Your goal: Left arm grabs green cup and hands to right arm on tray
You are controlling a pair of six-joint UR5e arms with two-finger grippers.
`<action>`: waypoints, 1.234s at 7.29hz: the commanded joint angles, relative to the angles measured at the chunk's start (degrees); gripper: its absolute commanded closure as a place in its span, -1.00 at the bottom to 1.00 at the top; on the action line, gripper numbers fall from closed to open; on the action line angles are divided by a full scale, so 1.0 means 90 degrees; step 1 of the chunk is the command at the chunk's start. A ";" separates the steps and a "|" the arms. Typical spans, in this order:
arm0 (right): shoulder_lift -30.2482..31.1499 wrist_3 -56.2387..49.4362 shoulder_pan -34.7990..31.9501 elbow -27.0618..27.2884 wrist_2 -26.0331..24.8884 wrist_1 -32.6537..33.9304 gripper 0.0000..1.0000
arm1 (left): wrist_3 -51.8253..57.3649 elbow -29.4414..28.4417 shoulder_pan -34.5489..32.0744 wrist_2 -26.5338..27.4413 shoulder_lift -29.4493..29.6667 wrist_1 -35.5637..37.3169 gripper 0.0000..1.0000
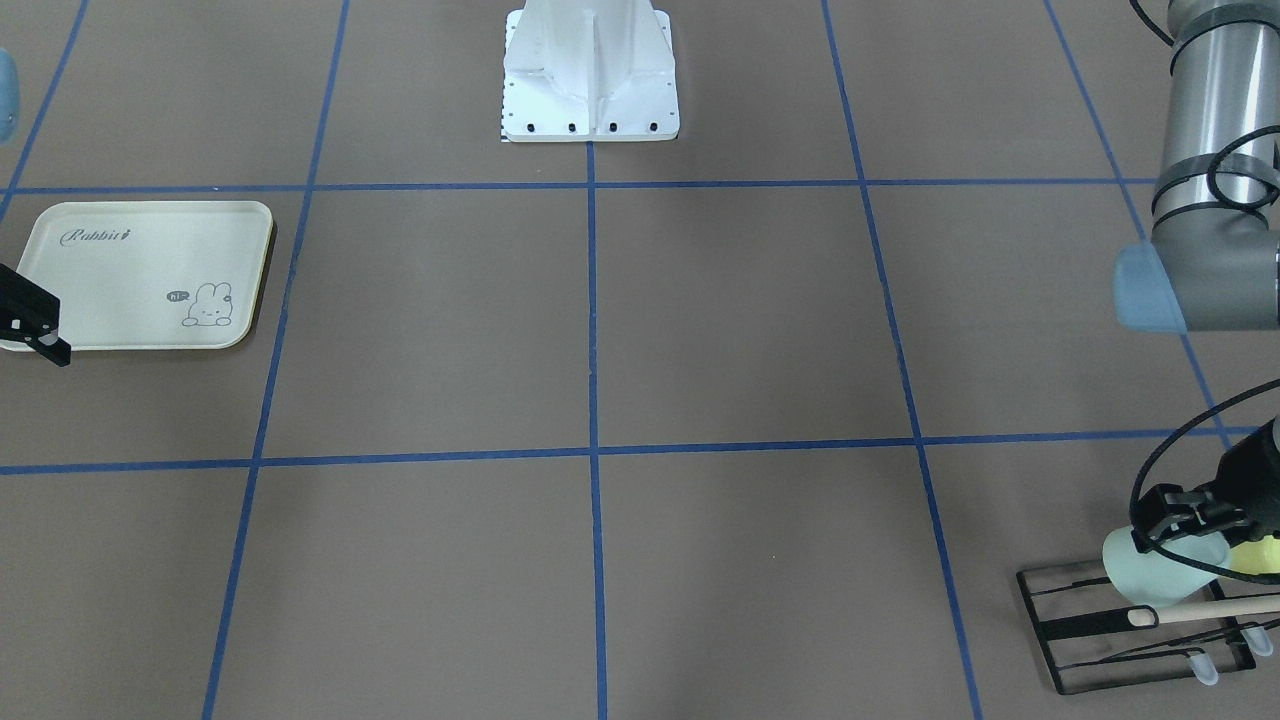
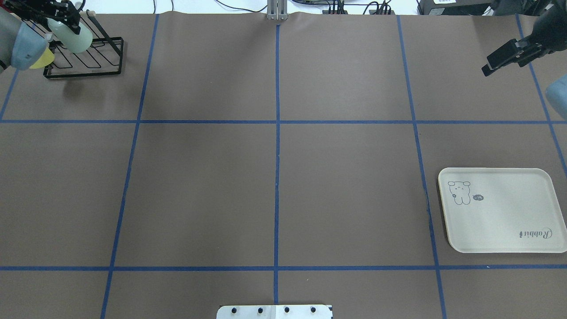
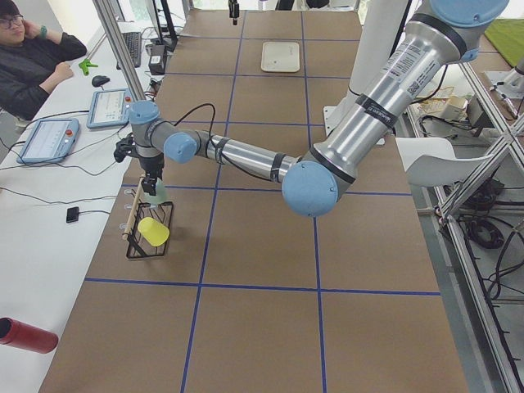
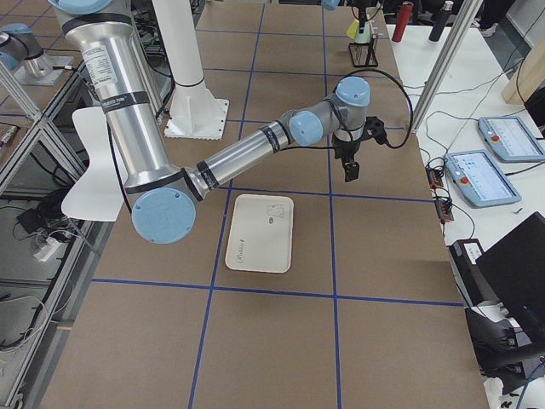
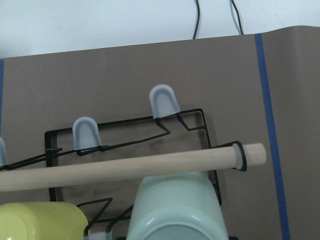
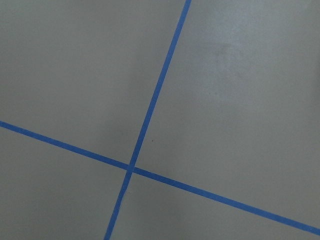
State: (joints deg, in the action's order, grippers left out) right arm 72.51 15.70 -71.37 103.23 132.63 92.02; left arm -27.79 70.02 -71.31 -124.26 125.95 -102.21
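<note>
Overhead exterior: brown table, blue tape grid; tray right.

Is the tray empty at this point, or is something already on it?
Empty. The tray shows only its own printed drawing and lettering; the green cup is at the wire rack, far from it.
</note>
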 commanded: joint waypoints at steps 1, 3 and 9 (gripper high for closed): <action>0.0001 0.0004 0.0000 -0.0015 0.0000 0.0000 -1.00 | 0.0254 0.0635 -0.0151 -0.0011 -0.0020 0.0719 0.59; 0.0001 0.0004 0.0000 -0.0005 0.0000 0.0000 -1.00 | 0.0314 0.1182 -0.0560 -0.0389 -0.0030 0.1209 0.61; -0.0038 0.2282 0.0059 -0.0093 0.0839 -0.2104 -0.97 | -0.0956 0.1564 -0.0387 -0.1348 -0.0176 0.0550 0.70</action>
State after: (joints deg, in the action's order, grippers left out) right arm 72.32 28.61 -70.95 102.39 137.89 79.07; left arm -29.49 82.88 -75.10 -133.81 124.39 -94.15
